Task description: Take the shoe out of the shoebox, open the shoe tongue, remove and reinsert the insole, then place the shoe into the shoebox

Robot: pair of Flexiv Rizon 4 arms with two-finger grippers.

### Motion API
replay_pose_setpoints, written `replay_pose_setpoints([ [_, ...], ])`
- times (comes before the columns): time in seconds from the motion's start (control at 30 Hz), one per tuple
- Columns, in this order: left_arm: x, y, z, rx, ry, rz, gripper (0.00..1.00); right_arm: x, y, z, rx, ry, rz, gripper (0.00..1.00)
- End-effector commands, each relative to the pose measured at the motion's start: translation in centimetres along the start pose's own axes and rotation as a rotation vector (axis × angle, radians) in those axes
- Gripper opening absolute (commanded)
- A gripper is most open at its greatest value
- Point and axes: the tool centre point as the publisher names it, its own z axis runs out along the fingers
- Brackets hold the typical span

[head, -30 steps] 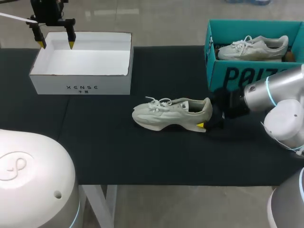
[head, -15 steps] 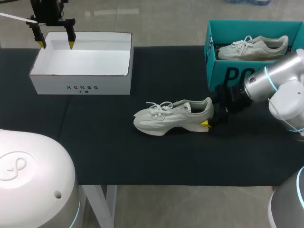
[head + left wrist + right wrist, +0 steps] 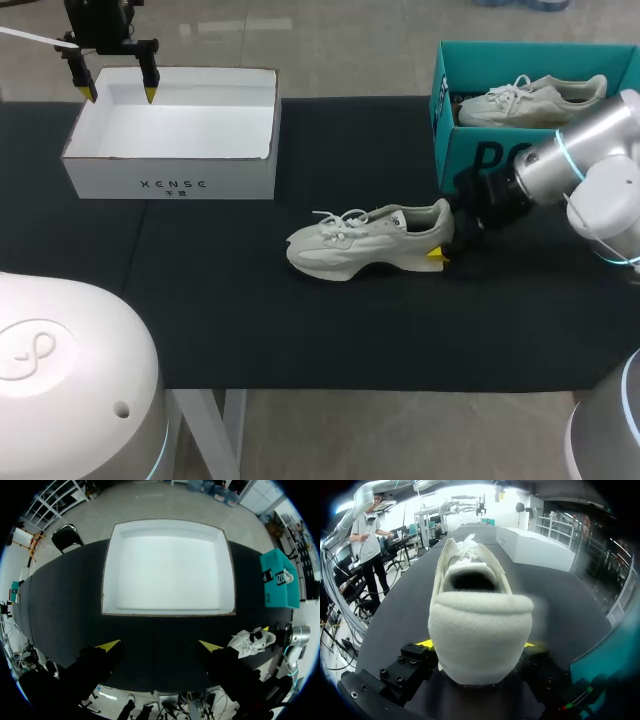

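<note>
Black-covered table [image 3: 200,300] carries everything. White shoebox [image 3: 170,185] sits at its far left, open top, nothing inside. Teal shoebox [image 3: 462,160] sits at the far right and holds a second pale shoe [image 3: 535,100] sitting upright on its sole. Right arm [image 3: 590,180] comes in low across the front of the teal shoebox. The shoe [image 3: 365,240] is out of the box, upright on its sole on the table, roughly between the two boxes but nearer the teal one, with its toe pointing toward the left side and its laces loose on top. Right fingers [image 3: 434,254] are clamped on the shoe's heel from both sides, and the right wrist view shows a yellow tip either side of the padded heel collar, down at table level. Left fingers [image 3: 150,93] hang above the white shoebox's near edge, spread wide, holding nothing.
</note>
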Motion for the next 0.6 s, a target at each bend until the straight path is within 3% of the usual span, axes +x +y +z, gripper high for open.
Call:
replay_pose_setpoints([
  [0.03, 0.0, 0.0, 0.0, 0.000, 0.000, 0.000, 1.00, -0.1, -0.5, 1.0, 0.006, 0.004, 0.001, 0.00],
  [0.53, 0.0, 0.0, 0.0, 0.000, 0.000, 0.000, 1.00, -0.1, -0.5, 1.0, 0.006, 0.004, 0.001, 0.00],
  [0.6, 2.7, 1.4, -0.2, 0.019, -0.035, -0.047, 1.00, -0.1, -0.5, 1.0, 0.006, 0.004, 0.001, 0.00],
])
